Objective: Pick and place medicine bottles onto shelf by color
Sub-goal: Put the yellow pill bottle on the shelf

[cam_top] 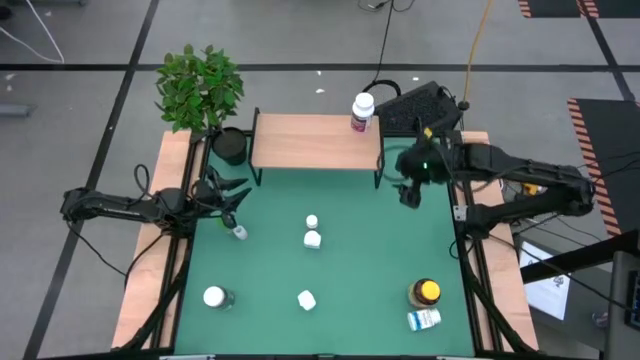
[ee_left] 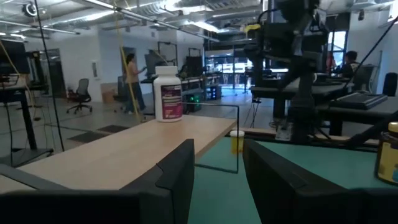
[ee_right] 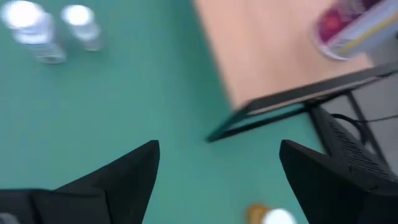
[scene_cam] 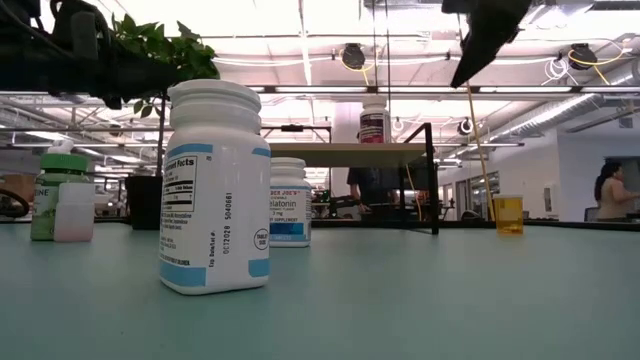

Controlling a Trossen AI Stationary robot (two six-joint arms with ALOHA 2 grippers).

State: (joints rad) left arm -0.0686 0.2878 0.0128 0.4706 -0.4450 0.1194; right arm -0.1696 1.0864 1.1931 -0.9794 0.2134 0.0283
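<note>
Green counter (cam_top: 360, 250) carries the low light-wood shelf on black legs (cam_top: 300, 142), where one white pill bottle with a magenta label (cam_top: 362, 112) already stands at the right end, while the other small bottles, among them an amber one with a yellow cap (cam_top: 425, 293), sit scattered on the counter. Right pincer (cam_top: 411, 193) hangs spread and empty just off the shelf's right end; left pincer (cam_top: 232, 203), part-open and empty, hovers near the small white vial (cam_top: 239, 231). Judging from this, a descent there could tip the vial, and the shelf's leg is close.

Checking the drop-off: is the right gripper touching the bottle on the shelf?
Apart. High view shows the right gripper beyond the shelf edge, clear of the bottle.
</note>
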